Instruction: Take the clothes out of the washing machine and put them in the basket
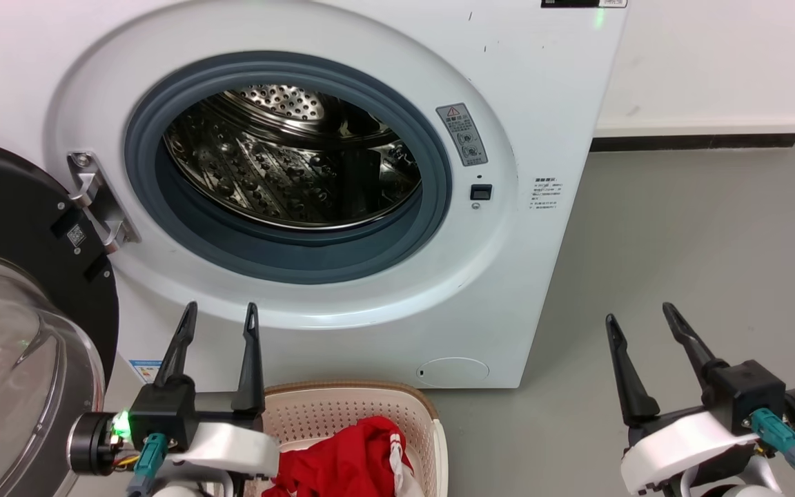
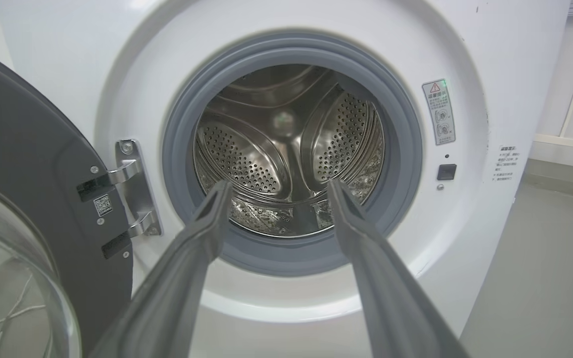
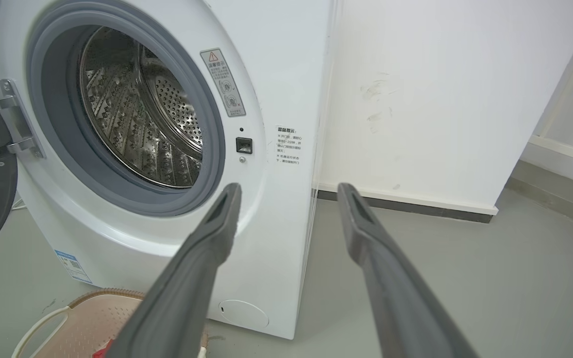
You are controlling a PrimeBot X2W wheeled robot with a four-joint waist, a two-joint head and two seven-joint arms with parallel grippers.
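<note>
Facing the big white front-loading washing machine [image 1: 528, 138] with both grippers let go, laundry sitting in the basket.

Left gripper [image 1: 222, 305] and right gripper [image 1: 638, 312] both have their long dark fingers spread, nothing between them. Dead ahead of the left one, the round grey rubber-rimmed porthole [image 1: 287, 266] points straight back at it, with the shiny perforated steel drum [image 1: 287, 166] behind; the black-framed clear glass door [image 1: 18, 228] is swung open off to its left. Just below and right of that gripper sits the low cream plastic basket [image 1: 342, 407], holey sides, brown woven-look rim, with the bright red soft clothes [image 1: 349, 459] with white trim heaped inside, too crumpled to show any long axis. The right gripper hangs over smooth grey floor [image 1: 701, 262].
</note>
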